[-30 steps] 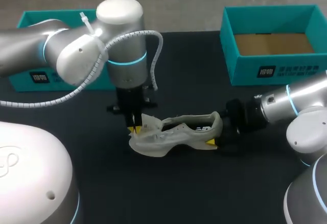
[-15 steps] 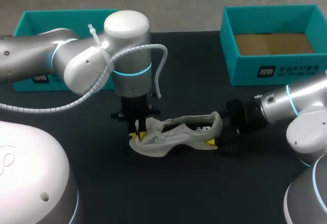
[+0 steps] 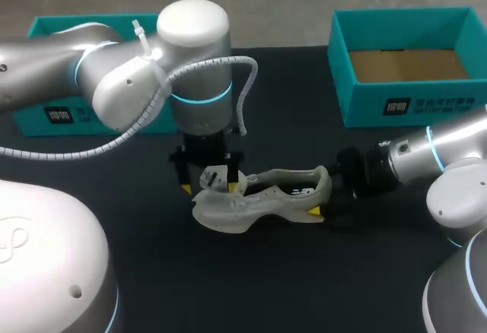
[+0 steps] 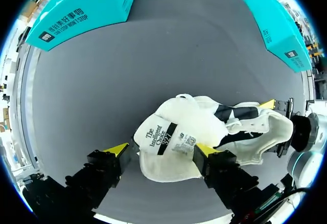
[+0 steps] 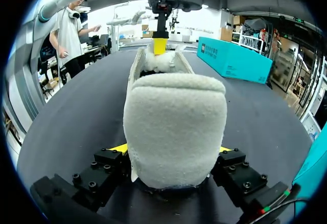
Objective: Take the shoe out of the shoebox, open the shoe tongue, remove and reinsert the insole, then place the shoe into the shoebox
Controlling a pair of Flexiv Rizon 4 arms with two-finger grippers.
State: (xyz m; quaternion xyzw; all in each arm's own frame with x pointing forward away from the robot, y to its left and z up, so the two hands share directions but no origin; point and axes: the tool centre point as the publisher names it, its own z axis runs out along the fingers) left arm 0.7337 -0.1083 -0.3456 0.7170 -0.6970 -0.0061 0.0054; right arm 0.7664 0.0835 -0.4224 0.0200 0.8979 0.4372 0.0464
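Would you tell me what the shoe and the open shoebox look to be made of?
The shoe: seemingly soft off-white fabric, matte; its heel looks fuzzy in the right wrist view. The shoebox: probably cardboard, teal outside, plain brown inside.

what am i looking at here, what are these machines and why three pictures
These are two robot arms at a black table. One picture looks down from above and behind; the two round ones come from cameras on each wrist. A pale shoe lies on the table, with an open teal shoebox further back and another teal box part at the left. The right gripper clamps the shoe's heel. The left gripper hangs open around the raised tongue.
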